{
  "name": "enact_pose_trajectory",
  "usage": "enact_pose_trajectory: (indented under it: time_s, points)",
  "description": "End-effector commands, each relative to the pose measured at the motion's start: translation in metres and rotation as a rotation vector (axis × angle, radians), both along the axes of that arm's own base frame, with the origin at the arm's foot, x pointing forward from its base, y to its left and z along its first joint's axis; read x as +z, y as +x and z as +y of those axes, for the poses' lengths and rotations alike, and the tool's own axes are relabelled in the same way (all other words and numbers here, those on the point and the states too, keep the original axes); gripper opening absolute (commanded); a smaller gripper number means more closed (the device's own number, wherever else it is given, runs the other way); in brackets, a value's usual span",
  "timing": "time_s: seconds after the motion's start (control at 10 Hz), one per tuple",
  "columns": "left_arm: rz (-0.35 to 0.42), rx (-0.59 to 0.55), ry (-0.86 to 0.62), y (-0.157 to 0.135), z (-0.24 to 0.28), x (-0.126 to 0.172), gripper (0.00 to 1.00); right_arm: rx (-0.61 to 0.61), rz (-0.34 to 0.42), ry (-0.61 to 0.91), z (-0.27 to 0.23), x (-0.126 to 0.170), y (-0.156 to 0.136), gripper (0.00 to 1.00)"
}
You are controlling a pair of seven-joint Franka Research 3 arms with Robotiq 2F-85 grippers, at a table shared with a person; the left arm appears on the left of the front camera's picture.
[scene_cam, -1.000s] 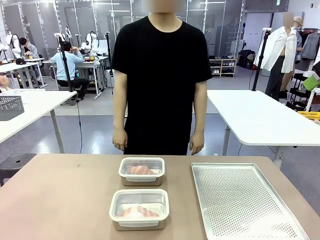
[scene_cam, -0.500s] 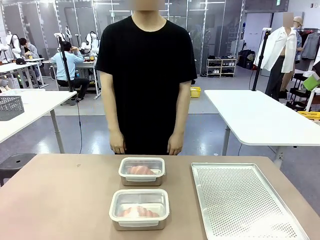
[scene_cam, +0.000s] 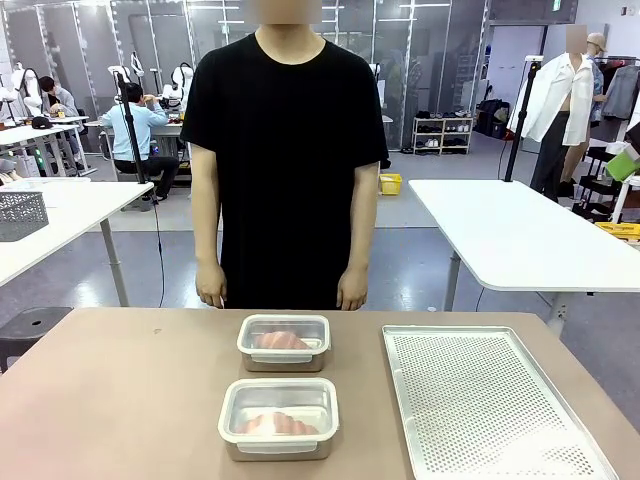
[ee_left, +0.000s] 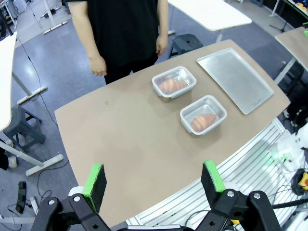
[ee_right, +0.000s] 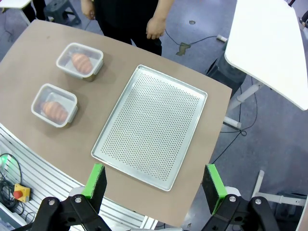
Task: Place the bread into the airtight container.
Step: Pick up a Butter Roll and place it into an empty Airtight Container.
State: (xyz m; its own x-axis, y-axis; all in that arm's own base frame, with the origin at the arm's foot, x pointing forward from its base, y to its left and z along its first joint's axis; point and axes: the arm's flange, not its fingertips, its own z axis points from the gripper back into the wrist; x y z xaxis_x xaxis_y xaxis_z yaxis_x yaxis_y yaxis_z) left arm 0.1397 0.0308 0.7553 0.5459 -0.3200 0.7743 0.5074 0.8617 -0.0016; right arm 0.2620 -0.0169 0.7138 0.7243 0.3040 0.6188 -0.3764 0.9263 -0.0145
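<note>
Clear plastic: I am seeing two airtight containers sitting mid-counter, the near container (scene_cam: 279, 417) closest to my side and the far container (scene_cam: 284, 342) just beyond it, apart.
Bread: one bread piece (scene_cam: 277, 425) is lying inside the near container; a second bread piece (scene_cam: 279, 341) is lying inside the far one.
Tray: a perforated metal tray (scene_cam: 485, 400) is lying beside the containers, toward my right.
Counter: the brown counter (scene_cam: 110, 400) is carrying all of it.
Left hand: my left hand (ee_left: 154, 179) is hanging high above the counter, green pads spread wide, gripping nothing.
Right hand: my right hand (ee_right: 155, 181) is hovering over the tray's near edge, likewise spread and gripping nothing.
Person: a person (scene_cam: 285, 160) in black is standing at the far edge, arms hanging down.
</note>
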Motion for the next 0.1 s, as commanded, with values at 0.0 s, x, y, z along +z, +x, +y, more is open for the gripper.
enact_pose_trajectory:
  time_s: [0.0]
  points:
    - [-0.005,-0.004,0.003,-0.0022,-0.0012,0.0029,1.0,0.005,0.001,-0.009,0.0001,0.0019,-0.0002,1.0]
